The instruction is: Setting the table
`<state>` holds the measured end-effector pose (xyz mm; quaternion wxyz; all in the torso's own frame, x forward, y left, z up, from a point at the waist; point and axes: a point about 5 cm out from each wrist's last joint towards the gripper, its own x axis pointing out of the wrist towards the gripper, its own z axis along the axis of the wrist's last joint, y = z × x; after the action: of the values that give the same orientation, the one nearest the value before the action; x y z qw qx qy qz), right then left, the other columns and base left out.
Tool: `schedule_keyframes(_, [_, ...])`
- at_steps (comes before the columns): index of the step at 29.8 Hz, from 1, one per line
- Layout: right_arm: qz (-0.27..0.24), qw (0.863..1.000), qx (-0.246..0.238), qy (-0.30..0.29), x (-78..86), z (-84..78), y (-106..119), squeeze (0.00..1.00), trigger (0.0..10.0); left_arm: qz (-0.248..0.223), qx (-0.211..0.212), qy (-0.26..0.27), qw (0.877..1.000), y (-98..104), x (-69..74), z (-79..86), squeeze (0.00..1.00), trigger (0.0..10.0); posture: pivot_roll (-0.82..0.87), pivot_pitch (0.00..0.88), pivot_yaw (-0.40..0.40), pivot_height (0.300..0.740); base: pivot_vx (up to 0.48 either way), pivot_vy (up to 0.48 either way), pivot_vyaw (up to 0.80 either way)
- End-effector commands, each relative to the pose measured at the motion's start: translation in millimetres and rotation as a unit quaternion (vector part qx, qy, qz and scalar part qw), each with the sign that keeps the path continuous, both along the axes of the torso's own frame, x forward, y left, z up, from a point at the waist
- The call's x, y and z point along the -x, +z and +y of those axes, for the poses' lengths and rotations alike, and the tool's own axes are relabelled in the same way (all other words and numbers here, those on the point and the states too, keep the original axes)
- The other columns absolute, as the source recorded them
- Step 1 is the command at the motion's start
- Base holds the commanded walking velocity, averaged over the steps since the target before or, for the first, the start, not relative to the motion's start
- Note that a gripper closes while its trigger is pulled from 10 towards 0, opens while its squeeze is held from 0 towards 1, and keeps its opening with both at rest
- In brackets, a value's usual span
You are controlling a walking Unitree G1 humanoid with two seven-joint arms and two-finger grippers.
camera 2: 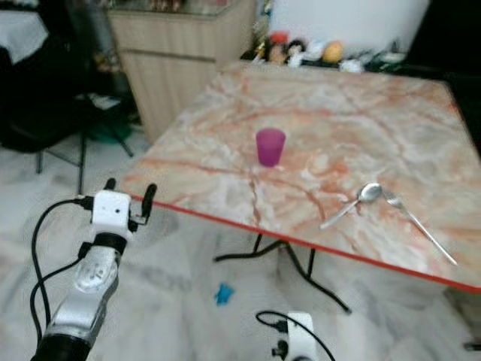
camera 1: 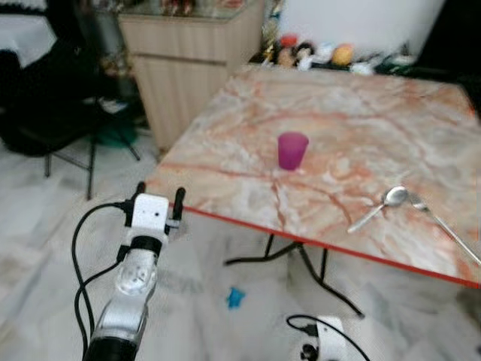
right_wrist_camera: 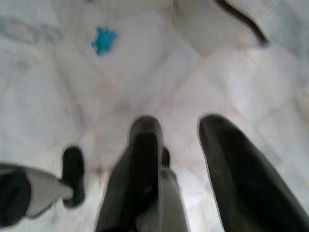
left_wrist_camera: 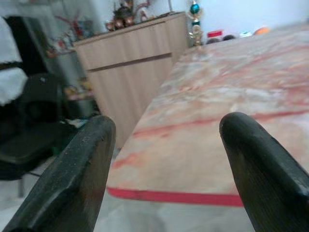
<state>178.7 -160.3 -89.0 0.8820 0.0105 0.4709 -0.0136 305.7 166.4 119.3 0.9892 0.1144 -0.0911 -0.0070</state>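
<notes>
Left end effector (camera 1: 158, 197) hovers with fingers spread and empty just off the near-left corner of the marble surface (camera 1: 353, 128). Right end effector (right_wrist_camera: 181, 145) hangs low over the floor, fingers parted, empty. A purple cup (camera 1: 292, 150) stands mid-surface; spoon (camera 1: 383, 204) and fork (camera 1: 443, 226) lie near the red front edge, where a careless reach could knock them off. Open room surrounds the cup

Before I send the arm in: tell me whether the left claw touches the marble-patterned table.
Apart. The left eye view shows the left claw overlapping the marble-patterned table's red edge, but the claw is held higher than the tabletop.
</notes>
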Motion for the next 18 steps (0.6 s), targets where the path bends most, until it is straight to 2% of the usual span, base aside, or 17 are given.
schedule_keyframes(1, [-0.001, 1.0, -0.013, 0.003, -1.9, 9.4, 0.5, 0.0, 10.0, 0.033, 0.009, 0.017, 0.999, -12.7, 2.4, 14.8, 0.0, 10.0, 0.1, 0.003, -0.003, 0.74, 0.0, 0.0, -0.72])
schedule_keyframes(9, [-0.003, 1.0, -0.009, 0.004, -2.3, 8.9, 0.7, 0.0, 10.0, 0.069, 0.015, 0.035, 0.997, -29.7, 5.3, 26.5, 0.0, 10.0, 0.1, 0.002, -0.004, 0.74, 0.0, 0.0, -0.6])
schedule_keyframes(18, [-0.007, 1.0, -0.007, 0.002, -3.0, 8.7, 1.2, 0.0, 10.0, 0.125, 0.031, 0.063, 0.99, -57.1, 11.5, 40.6, 0.0, 10.0, 0.11, 0.001, -0.004, 0.74, 0.0, 0.0, 0.0])
